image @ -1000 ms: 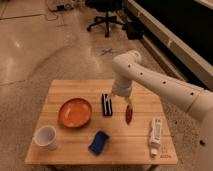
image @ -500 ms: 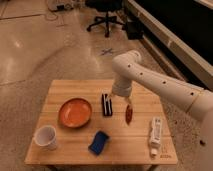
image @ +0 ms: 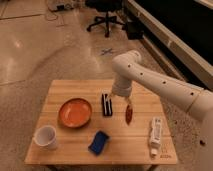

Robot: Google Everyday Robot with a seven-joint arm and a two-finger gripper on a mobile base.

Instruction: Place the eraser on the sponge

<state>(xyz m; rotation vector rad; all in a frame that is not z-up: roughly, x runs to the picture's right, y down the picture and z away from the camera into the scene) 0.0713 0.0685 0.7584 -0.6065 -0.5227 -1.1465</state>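
The gripper (image: 117, 99) is seen low over the wooden worktop (image: 75, 90), just beside the right edge of the eraser (image: 106, 105); it is apart. The eraser lies flat near the middle of the worktop, right of the orange plate (image: 75, 113). The blue sponge (image: 99, 142) is found nearer the front edge, apart from the eraser. A reddish-brown oblong thing (image: 129, 113), a white tube (image: 156, 133) and a white cup (image: 45, 136) are also on the worktop.
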